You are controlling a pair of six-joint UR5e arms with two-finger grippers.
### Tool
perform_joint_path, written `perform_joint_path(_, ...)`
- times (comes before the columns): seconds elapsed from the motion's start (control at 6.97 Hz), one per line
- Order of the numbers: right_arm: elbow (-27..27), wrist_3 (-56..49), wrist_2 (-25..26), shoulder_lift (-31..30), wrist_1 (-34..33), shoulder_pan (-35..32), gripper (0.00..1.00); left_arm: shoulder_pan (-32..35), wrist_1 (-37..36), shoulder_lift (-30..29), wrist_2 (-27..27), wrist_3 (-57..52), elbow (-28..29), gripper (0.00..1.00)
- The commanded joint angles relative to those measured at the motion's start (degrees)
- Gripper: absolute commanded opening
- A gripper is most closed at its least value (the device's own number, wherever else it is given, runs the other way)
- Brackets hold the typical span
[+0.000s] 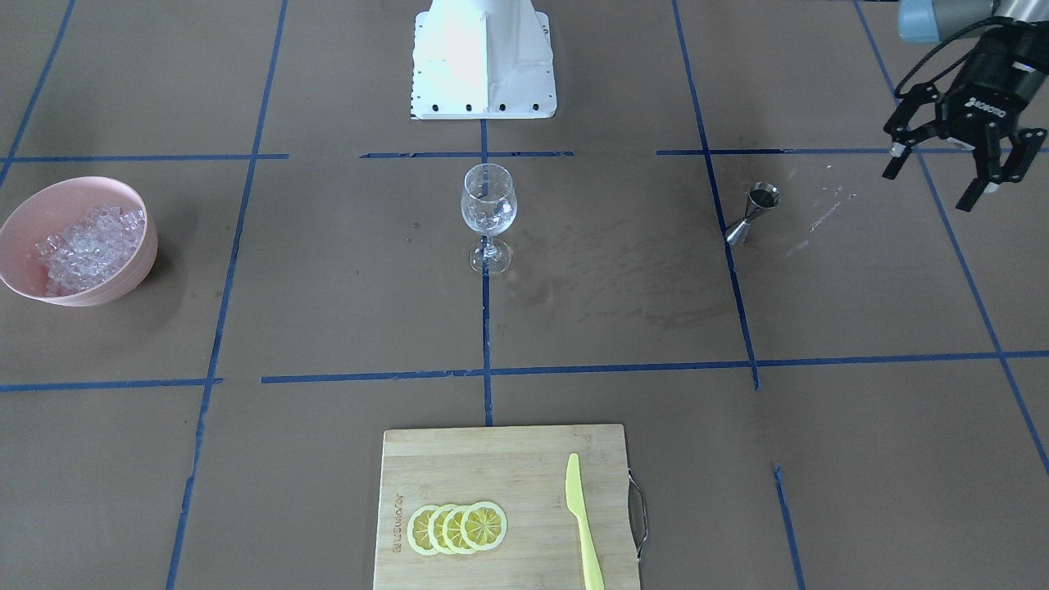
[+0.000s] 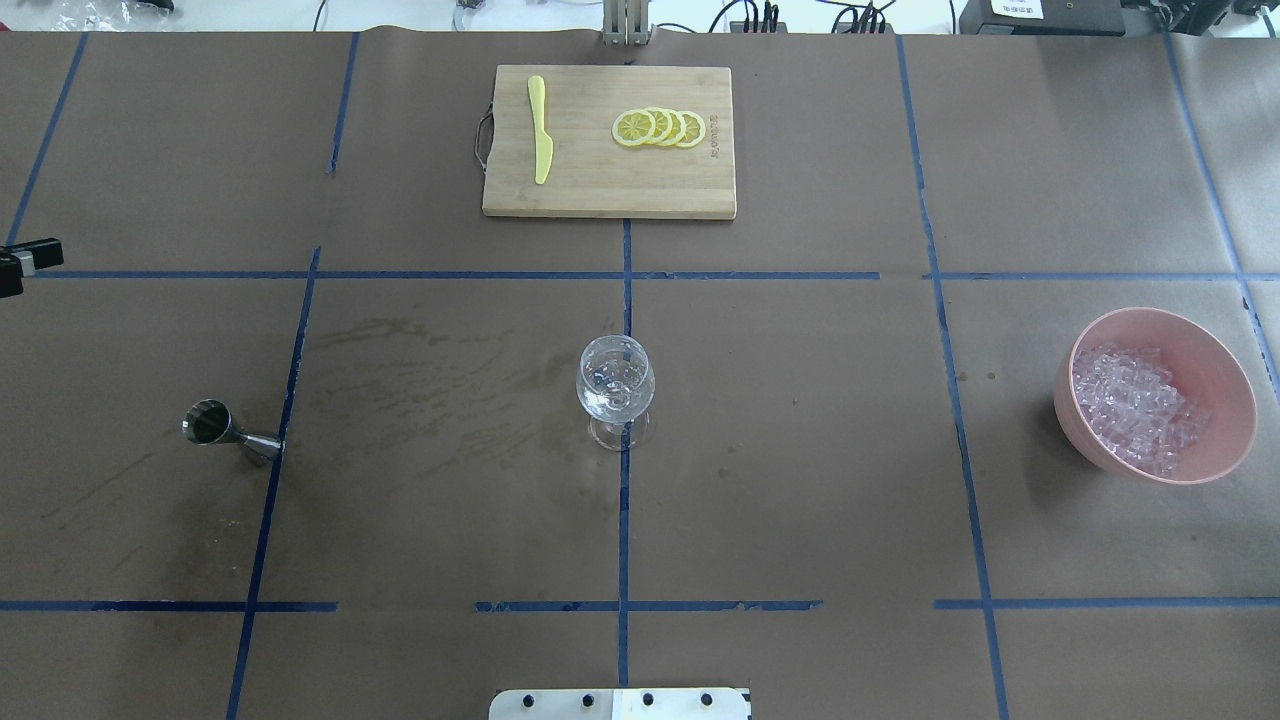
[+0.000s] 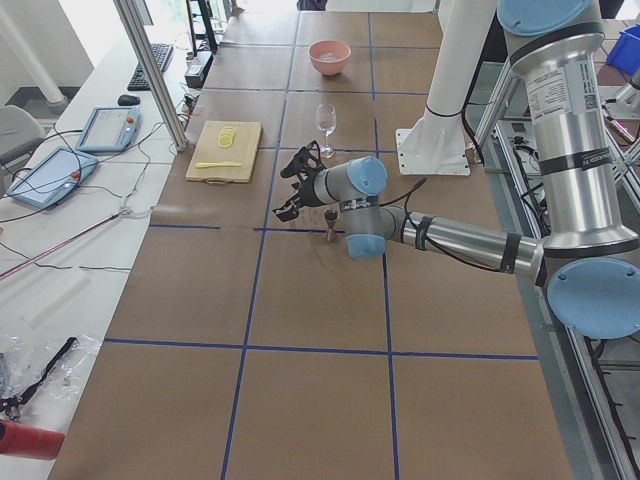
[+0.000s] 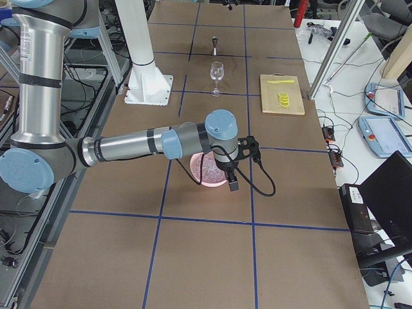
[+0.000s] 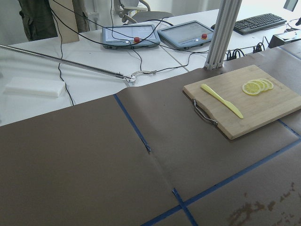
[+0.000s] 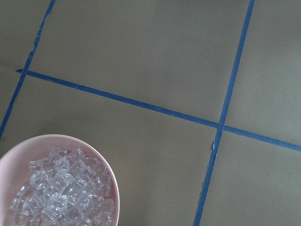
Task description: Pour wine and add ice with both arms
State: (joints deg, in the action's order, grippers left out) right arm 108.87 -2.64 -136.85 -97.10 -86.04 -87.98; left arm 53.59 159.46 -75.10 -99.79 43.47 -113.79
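Note:
A clear stemmed wine glass (image 1: 488, 215) stands at the table's middle, with glassy glints in its bowl; it also shows in the overhead view (image 2: 616, 385). A small steel jigger (image 1: 750, 215) stands on the robot's left side, dark inside; I cannot make out wine. A pink bowl (image 1: 16, 270) holds the heap of clear ice cubes (image 1: 90, 246) on the robot's right side. My left gripper (image 1: 942, 180) is open and empty, raised beyond the jigger near the table's left end. My right gripper (image 4: 232, 175) hangs by the bowl's outer side; it is open.
A wooden cutting board (image 1: 492, 459) lies at the operators' edge with overlapping lemon slices (image 1: 457, 527) and a yellow plastic knife (image 1: 583, 524). The white base block (image 1: 483, 57) sits at the robot's edge. Blue tape lines cross the brown table cover.

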Motion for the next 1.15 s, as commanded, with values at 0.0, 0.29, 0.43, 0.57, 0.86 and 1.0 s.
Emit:
perform_joint_path(0.0,-0.1,0.0,0.0,-0.1,0.0,0.0,1.00,-16.3,0.1,0.9,21.6,7.6,-1.3,1.00)
perform_joint_path(0.29,-0.1,0.0,0.0,-0.2,0.0,0.0,1.00,-31.4,-0.2,1.7,41.7,12.4,-1.3,1.00)
perform_joint_path(0.43,-0.1,0.0,0.0,-0.3,0.0,0.0,1.00,-37.5,-0.4,2.0,50.4,14.5,-0.7,1.00)
perform_joint_path(0.57,-0.1,0.0,0.0,-0.3,0.0,0.0,1.00,-42.6,-0.4,2.0,58.2,15.8,1.3,1.00)
perform_joint_path(0.86,-0.1,0.0,0.0,-0.5,0.0,0.0,1.00,-47.4,-0.3,1.9,67.1,17.1,5.1,1.00)
perform_joint_path(1.0,-0.1,0.0,0.0,-0.5,0.0,0.0,1.00,-48.7,-0.2,1.5,69.7,17.7,6.5,1.00)
